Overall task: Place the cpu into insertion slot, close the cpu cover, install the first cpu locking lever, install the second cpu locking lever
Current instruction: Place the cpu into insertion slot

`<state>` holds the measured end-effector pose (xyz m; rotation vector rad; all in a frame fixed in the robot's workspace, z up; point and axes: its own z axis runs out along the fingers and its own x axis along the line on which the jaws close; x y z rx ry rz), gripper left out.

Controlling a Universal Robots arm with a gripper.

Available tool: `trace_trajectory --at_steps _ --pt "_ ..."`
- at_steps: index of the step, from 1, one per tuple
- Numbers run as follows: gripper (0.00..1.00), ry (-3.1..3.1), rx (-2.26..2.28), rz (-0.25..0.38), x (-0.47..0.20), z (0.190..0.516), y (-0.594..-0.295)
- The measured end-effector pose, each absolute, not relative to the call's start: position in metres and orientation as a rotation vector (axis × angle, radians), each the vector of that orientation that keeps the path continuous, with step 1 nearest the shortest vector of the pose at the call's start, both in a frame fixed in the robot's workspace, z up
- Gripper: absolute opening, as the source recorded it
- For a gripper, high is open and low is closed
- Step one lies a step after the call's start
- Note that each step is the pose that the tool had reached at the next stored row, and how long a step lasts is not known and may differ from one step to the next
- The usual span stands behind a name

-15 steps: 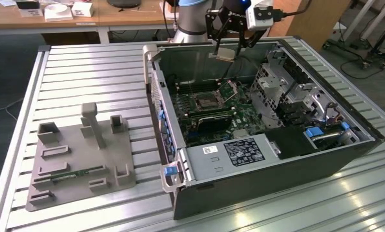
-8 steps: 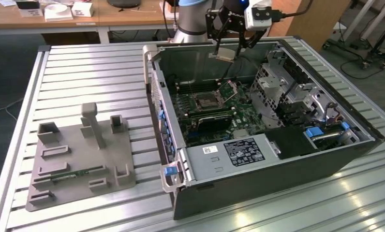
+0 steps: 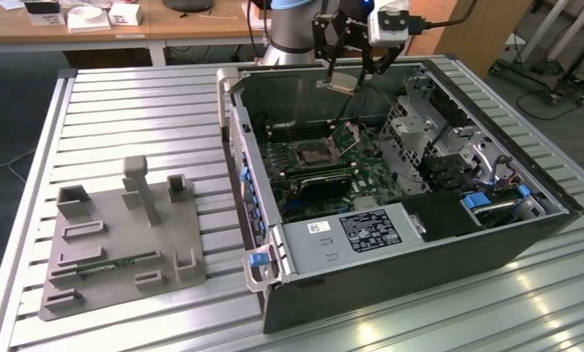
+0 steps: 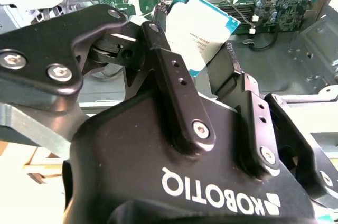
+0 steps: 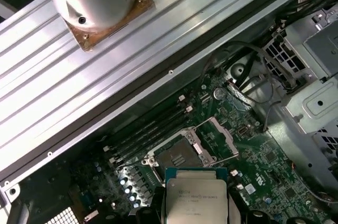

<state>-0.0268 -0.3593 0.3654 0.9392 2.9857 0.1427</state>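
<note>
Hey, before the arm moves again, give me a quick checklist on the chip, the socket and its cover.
1. cpu clamped in the gripper by two opposite edges: ok.
2. insertion slot bare, nothing lying in it: ok.
3. cpu cover swung up off the slot: ok.
4. cpu seated in the slot: not ok, it hangs above the board.
5. cpu orientation matching the slot: cannot tell.

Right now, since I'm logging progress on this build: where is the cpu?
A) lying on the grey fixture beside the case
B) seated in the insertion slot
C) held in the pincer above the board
C: the cpu is clamped in the pincer, in the air over the green board, and the insertion slot is bare.
</note>
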Motion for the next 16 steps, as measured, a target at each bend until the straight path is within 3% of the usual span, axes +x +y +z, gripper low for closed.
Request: trace_trajectory --at_steps 16 --pt "0.54 2.916 1.121 0.141 -0.027 0.3646 -0.3593"
